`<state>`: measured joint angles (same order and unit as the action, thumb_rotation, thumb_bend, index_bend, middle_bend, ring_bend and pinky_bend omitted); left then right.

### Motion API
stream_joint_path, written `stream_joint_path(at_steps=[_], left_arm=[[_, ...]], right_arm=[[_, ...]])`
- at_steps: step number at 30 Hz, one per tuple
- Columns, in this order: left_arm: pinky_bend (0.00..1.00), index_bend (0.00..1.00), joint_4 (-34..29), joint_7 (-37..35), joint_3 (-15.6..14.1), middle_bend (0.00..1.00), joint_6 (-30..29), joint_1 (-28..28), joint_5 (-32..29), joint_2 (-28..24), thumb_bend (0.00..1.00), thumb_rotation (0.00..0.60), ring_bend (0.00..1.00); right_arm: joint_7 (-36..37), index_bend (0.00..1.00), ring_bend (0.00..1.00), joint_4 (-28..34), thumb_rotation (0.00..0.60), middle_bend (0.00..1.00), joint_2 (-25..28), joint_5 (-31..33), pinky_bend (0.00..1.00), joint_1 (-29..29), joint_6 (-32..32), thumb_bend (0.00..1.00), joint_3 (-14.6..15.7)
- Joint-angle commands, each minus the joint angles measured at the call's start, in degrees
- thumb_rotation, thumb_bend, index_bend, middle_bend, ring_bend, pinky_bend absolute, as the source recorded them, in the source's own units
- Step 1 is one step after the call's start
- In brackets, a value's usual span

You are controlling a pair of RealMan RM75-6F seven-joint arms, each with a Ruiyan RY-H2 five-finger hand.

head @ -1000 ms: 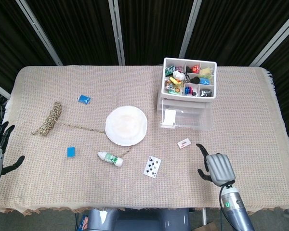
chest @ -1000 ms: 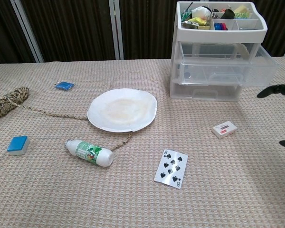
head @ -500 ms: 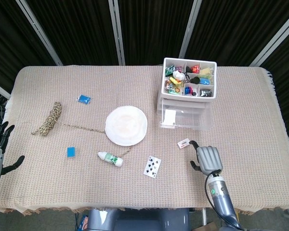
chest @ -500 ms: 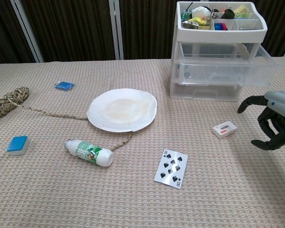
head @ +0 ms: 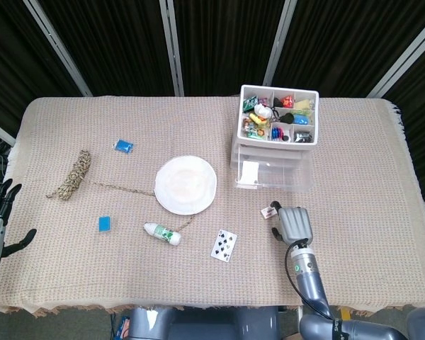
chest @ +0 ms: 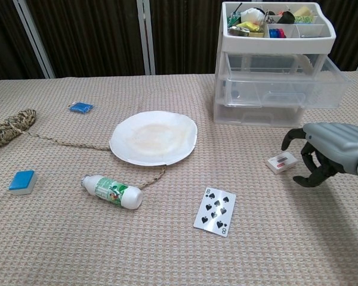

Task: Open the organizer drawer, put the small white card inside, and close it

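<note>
The right hand (chest: 319,154) hovers with fingers curled apart, holding nothing, just right of the small white card (chest: 281,162), which lies flat on the table (chest: 77,238) in front of the organizer (chest: 277,65), its middle drawer (chest: 286,89) pulled open.

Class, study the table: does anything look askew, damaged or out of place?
Yes. The organizer's middle drawer juts out past the others, and the paper plate's rim looks nicked on its near edge, where the rope passes under it.
</note>
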<state>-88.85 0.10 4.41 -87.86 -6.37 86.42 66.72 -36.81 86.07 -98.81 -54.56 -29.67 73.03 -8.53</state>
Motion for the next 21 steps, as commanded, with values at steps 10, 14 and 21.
stream_joint_path(at_steps=[10,14,21], left_arm=[[0.0,0.01,-0.11,0.05,0.01,0.0,0.17,-0.02,-0.18,0.01,0.28,0.6,0.0],[0.0,0.02,-0.21,0.01,0.06,0.0,0.31,-0.04,-0.4,0.02,0.28,0.6,0.0],[0.0,0.02,-0.36,0.01,0.09,0.0,0.48,-0.06,-0.58,-0.02,0.28,0.6,0.0]], right_arm=[[0.27,0.32,0.74,-7.16,0.6,0.74,-3.9,-0.14,0.53,-1.11,-2.12,0.21,-1.1],[0.63,0.33,0.74,-8.25,0.6,0.74,-4.5,0.07,0.53,-1.27,-2.75,0.21,-1.58],[1.01,0.36,0.75,-9.49,0.6,0.75,-5.16,0.32,0.53,-1.76,-3.45,0.22,-2.59]])
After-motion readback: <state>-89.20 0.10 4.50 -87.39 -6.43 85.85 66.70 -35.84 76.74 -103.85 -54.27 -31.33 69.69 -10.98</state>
